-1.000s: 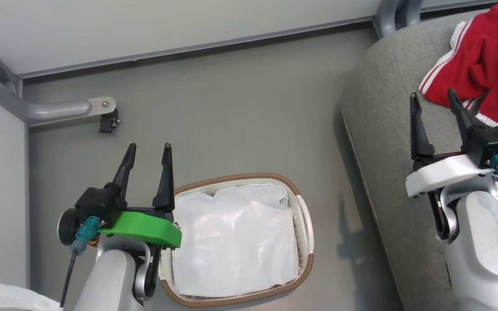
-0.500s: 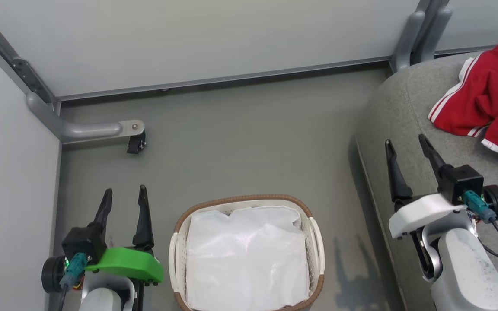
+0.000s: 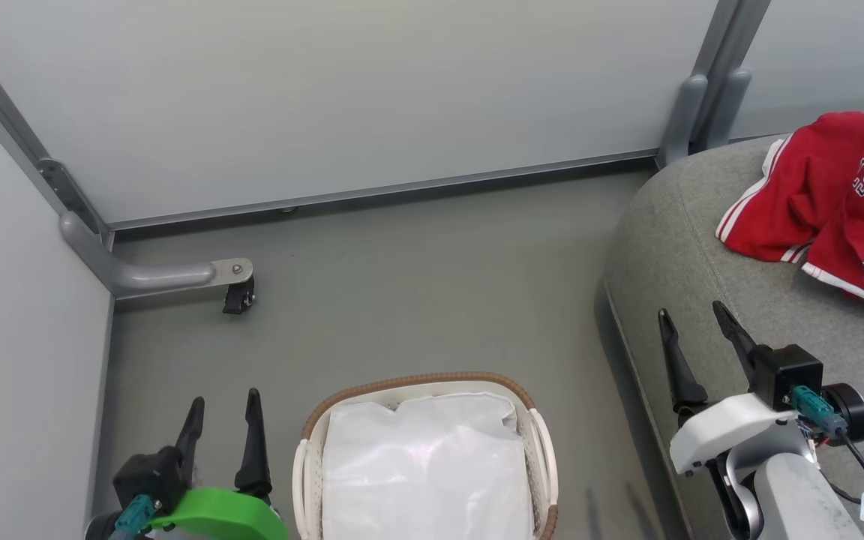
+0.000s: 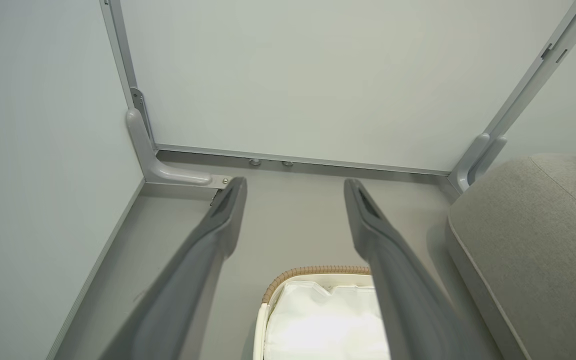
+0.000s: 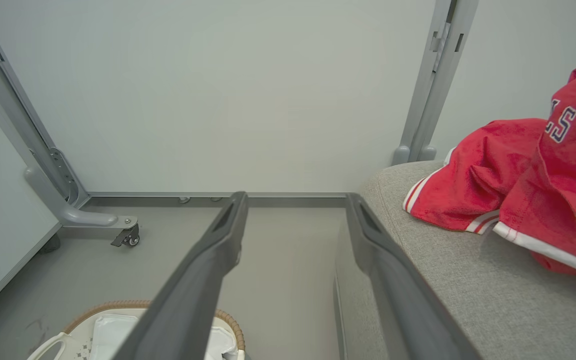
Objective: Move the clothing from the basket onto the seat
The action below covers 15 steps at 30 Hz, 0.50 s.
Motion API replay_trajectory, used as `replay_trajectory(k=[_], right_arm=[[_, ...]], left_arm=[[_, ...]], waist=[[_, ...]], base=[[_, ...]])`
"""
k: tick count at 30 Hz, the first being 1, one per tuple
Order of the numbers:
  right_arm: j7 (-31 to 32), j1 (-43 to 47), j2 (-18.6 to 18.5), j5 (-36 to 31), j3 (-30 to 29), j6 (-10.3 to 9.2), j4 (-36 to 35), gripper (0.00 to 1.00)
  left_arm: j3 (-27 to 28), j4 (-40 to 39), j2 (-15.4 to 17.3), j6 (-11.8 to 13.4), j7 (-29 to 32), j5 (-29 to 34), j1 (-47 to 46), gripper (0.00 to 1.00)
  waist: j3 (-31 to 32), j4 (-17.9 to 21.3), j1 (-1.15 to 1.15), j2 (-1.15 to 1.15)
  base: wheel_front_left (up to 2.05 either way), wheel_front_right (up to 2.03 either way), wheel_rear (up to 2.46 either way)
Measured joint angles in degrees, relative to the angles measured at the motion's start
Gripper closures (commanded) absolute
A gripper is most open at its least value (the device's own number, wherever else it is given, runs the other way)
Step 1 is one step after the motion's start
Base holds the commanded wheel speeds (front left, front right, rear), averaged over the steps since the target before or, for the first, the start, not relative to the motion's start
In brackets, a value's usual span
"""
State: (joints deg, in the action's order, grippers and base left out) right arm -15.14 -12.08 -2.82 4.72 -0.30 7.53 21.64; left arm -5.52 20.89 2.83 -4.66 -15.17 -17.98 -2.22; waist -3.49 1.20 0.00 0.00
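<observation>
Right gripper (image 3: 691,311) hangs with its two dark fingers spread wide and nothing between them, straddling the left edge of the seat (image 3: 672,247), well apart from the clothing (image 3: 814,210). Left gripper (image 3: 224,401) sits low on the left, fingers parted and bare too, just beside the basket (image 3: 417,380) without touching it. The red garments lie heaped on the seat's far right side, white stripes showing. The basket stands on the grey floor (image 3: 417,285), with a clear strip of floor between it and the seat's rounded side. A broad open stretch runs from its brown rim up to the pale wall panel (image 3: 327,97). A grey bracket with a small black caster (image 3: 239,294) juts out from the left corner. The head view's lower edge cuts off the basket's near end and the left arm's green mount. The white liner (image 3: 424,465) covers the basket's inside. The clothing runs off the right edge, and its lettering is too broken by folds to read.
</observation>
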Motion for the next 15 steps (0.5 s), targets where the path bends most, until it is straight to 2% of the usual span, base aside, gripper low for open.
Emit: replay_trajectory(k=[1, 7, 15], right_arm=[[0.0, 0.1, 0.1, 0.1, 0.0, 0.00, 0.2, 1.00], [0.6, 2.1, 0.7, 0.8, -0.2, 0.00, 3.0, 1.00], [3.1, 2.2, 0.7, 11.1, -1.0, 0.00, 2.2, 1.00]], left_arm=[[-0.1, 0.2, -0.1, -0.1, 0.0, -0.1, 0.2, 1.00], [-0.1, 2.7, -0.2, -0.1, 0.4, -0.6, 0.5, 1.00], [1.3, 1.8, -0.2, -0.3, 3.0, -9.4, 0.5, 1.00]], waist=[[0.1, 0.0, 0.00, 0.00], [0.2, 0.0, 0.00, 0.00], [0.4, -0.1, 0.00, 0.00]], base=[[0.00, 0.00, 0.00], [0.00, 0.00, 0.00], [0.00, 0.00, 0.00]])
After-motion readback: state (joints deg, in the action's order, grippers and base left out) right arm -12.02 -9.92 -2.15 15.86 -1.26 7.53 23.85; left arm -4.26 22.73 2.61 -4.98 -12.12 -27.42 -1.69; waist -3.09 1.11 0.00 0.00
